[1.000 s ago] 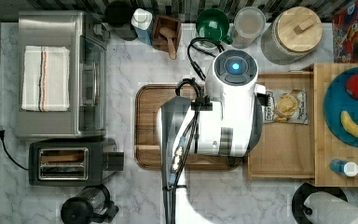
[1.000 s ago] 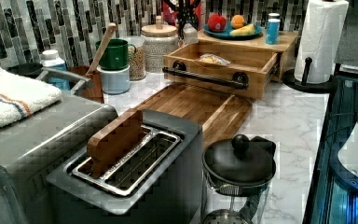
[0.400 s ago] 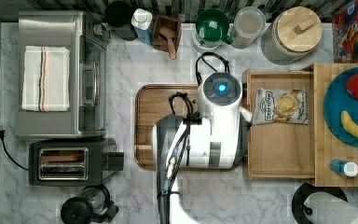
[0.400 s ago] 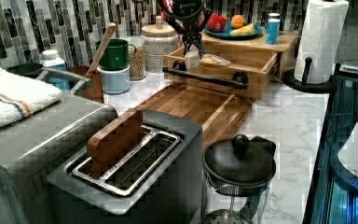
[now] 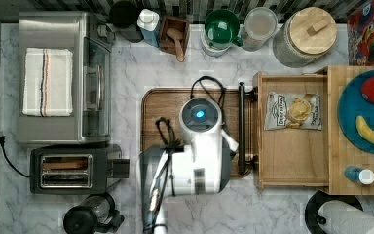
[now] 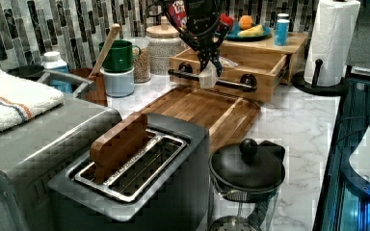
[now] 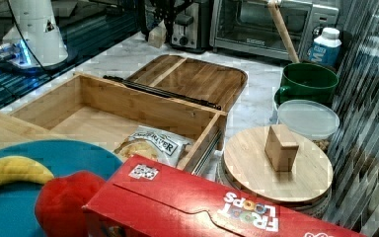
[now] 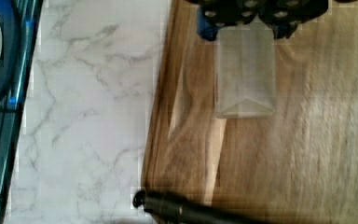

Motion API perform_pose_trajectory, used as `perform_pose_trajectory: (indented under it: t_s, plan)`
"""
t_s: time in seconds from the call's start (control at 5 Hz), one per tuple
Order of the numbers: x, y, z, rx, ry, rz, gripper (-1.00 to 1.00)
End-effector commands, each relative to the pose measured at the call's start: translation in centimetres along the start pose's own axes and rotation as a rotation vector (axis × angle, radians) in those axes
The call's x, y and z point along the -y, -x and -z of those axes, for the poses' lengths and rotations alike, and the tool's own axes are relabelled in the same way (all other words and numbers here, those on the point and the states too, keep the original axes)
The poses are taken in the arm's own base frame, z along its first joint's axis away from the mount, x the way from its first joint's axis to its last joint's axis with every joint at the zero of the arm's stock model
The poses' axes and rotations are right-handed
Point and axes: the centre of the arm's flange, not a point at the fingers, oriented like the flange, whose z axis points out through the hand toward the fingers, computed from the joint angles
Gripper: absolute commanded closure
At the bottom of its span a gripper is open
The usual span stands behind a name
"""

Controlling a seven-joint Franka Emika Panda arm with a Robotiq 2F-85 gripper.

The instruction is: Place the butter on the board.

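Carry step's basically done: gripper (image 6: 208, 60) clamped on the butter (image 6: 207, 77), hanging above the board (image 6: 207, 108) near the tray's handle (image 6: 212, 79), so next it probably just lowers and lets go.

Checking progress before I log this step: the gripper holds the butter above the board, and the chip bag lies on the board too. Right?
Not quite. The chip bag lies in the wooden tray, as the top view shows. The gripper does hold the butter above the board.
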Motion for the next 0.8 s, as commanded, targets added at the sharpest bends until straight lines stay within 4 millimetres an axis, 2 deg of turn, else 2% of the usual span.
perform_pose_trajectory:
  t_s: [0.2,0.4,0.8]
  plan:
    - [0.9,8.4,7.1,-0.010,-0.196,-0.122,1.00]
    - [1.7,9.4,5.7,0.054,-0.215,-0.231,1.00]
    - [1.9,10.9,2.4,0.092,-0.238,-0.296,1.00]
